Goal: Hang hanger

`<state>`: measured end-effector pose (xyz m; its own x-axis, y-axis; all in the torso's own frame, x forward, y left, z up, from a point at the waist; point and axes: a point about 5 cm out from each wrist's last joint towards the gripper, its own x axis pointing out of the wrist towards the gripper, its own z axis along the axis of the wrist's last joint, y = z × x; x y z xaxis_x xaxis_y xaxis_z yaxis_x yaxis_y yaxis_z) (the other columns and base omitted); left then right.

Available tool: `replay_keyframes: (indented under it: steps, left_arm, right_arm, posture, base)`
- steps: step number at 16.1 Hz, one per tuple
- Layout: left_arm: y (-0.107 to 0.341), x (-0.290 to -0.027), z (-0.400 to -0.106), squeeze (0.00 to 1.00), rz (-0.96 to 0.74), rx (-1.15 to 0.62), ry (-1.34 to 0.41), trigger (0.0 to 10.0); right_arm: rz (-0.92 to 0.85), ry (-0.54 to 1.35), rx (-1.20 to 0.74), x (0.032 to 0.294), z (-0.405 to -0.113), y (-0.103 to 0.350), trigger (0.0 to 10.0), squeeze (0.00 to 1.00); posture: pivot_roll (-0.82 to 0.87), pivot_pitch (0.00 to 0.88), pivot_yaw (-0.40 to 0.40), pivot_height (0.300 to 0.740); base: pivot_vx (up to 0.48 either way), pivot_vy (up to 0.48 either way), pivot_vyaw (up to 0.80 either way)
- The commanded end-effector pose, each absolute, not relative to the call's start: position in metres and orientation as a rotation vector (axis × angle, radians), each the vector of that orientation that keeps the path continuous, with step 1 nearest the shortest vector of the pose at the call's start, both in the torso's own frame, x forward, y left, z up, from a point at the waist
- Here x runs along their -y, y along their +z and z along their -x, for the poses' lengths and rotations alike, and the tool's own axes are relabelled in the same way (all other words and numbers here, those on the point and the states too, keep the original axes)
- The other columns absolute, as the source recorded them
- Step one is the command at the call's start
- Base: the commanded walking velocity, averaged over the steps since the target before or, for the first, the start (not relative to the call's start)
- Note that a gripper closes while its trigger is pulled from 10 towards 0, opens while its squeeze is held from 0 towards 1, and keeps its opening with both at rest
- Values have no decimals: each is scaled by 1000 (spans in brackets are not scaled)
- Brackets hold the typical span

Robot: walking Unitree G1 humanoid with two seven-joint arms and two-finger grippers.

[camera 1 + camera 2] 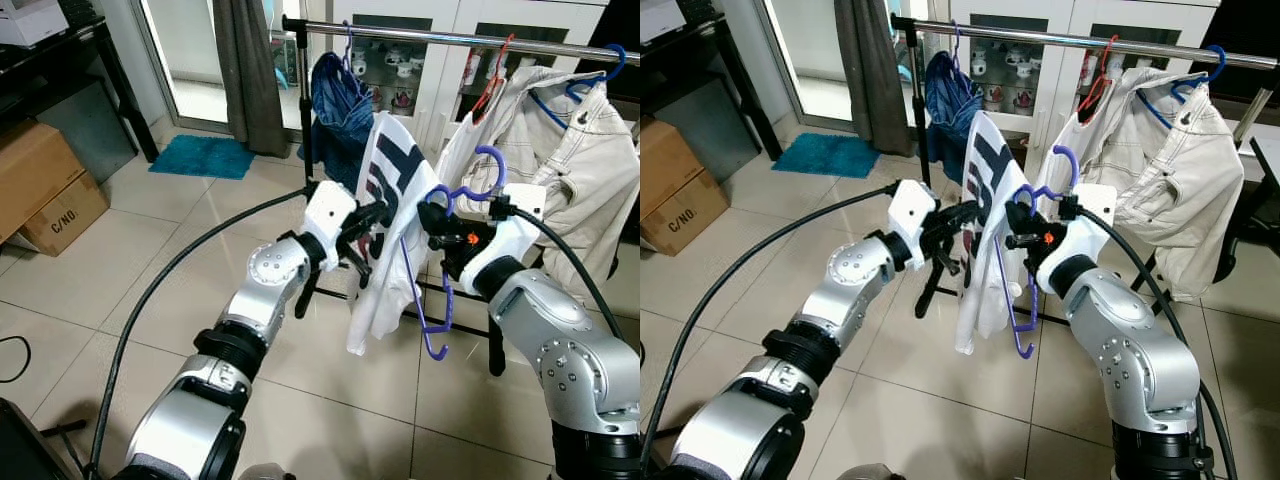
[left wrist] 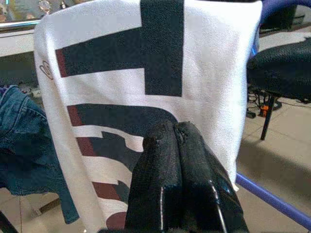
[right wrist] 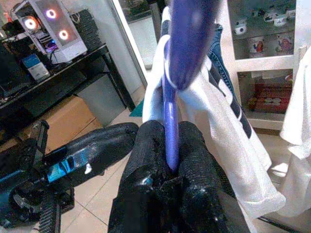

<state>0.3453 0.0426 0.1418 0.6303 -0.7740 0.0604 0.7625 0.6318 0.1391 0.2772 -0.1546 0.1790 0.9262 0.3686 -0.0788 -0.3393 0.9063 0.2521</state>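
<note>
Both arms up before the rail, shirt between them.
The right gripper pinches a glossy purple plastic hanger; the left gripper, fingers pressed together, touches the soft white dark-blocked shirt draped on it, below the chrome rail.

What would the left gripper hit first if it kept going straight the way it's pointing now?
Most likely the white shirt: the left gripper, fingers closed, points straight at its printed fabric, seemingly very close.
</note>
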Motion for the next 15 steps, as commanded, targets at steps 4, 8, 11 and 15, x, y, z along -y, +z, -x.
replay_keyframes:
  steps: [4, 8, 11, 15]
  left_arm:
    - [161, -47, -345, 0, -80, 205, -868, 0]
    - [169, -56, -339, 0, -58, 257, -845, 0]
    - [164, -54, -329, 0, 42, 212, -924, 0]
    - [163, -45, -317, 1000, 139, 183, -1062, 10000]
  right_arm:
    - [-231, 356, -99, 153, -276, 183, 10000, 0]
    - [-231, 317, -120, 158, -277, 178, 10000, 0]
    - [-236, 324, -114, 155, -278, 179, 10000, 0]
    - [-232, 326, -109, 156, -278, 181, 10000, 0]
  posture:
    - [69, 0, 66, 740]
    - [76, 0, 67, 740]
    - [76, 0, 67, 740]
    - [71, 0, 69, 740]
  base:
    - [0, 0, 0]
    - [0, 0, 0]
    - [0, 0, 0]
    - [0, 0, 0]
